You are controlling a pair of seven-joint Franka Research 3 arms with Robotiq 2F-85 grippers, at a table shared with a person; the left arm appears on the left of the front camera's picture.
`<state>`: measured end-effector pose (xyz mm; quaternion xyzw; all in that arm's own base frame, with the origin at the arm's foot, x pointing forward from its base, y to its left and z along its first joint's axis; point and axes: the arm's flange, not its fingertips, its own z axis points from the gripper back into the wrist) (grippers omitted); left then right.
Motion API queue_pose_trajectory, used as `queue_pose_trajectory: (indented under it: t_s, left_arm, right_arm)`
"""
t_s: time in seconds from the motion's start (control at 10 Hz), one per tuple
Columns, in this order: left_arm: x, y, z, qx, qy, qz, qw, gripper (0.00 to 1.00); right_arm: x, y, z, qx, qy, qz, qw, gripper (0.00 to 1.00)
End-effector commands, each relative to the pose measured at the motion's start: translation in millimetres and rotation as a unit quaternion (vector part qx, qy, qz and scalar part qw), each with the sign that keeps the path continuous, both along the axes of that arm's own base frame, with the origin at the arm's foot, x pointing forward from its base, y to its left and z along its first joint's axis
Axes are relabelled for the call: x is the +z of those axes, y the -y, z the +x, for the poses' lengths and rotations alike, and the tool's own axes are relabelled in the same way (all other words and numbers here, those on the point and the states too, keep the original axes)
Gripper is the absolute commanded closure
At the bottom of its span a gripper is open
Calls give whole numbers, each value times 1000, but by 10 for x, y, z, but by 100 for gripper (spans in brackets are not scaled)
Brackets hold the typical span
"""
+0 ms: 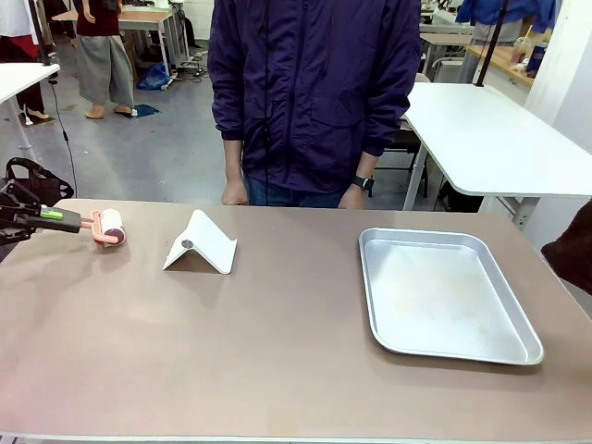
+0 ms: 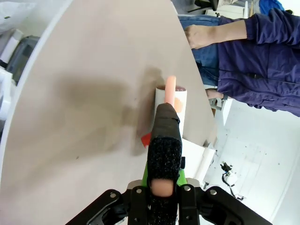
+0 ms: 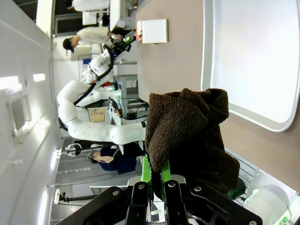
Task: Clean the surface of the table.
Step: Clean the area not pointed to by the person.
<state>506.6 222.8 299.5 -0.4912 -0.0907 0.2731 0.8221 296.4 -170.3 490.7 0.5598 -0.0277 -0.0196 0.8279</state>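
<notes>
The taupe-brown table (image 1: 277, 361) spans the front view. At its far left, my left gripper (image 1: 53, 216) is shut on the handle of a lint roller (image 1: 111, 227), whose white roll sits at the tabletop. In the left wrist view the fingers (image 2: 137, 202) clamp the black-wrapped, orange handle, and the lint roller's roll (image 2: 171, 101) lies against the table (image 2: 84, 70). My right gripper (image 3: 157, 180) is shut on a dark brown cloth (image 3: 187, 131), held above the table's right side. A corner of that cloth (image 1: 571, 252) shows at the front view's right edge.
A shallow silver tray (image 1: 527, 350) lies on the right half of the table. A white folded stand (image 1: 202, 242) sits left of centre. A person in a navy jacket (image 1: 314, 83) stands at the far edge, hands by the table. White tables stand behind.
</notes>
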Motion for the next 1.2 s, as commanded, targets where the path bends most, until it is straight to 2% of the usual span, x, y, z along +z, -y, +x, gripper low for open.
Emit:
queue_pose_trajectory:
  t_s: [0.0,0.2,0.3,0.7,0.9,1.1]
  left_arm:
    - [127,40,17,28,36,-21,999,79]
    - [440,132,-216,27,77,-49,995,79]
    - [603,149,-378,29,86,-58,994,79]
    - [891,117,-967,7,37,-98,994,79]
    - [967,99,-1382,-14,31,-121,992,79]
    - [1015,38,-1960,-60,19,-176,982,79]
  right_arm:
    - [17,-6,-42,6,9,1,1000,91]
    - [17,-6,-42,6,9,1,1000,91]
    - [17,-6,-42,6,9,1,1000,91]
    - [17,-6,-42,6,9,1,1000,91]
    - [17,-6,-42,6,9,1,1000,91]
    - [17,-6,-42,6,9,1,1000,91]
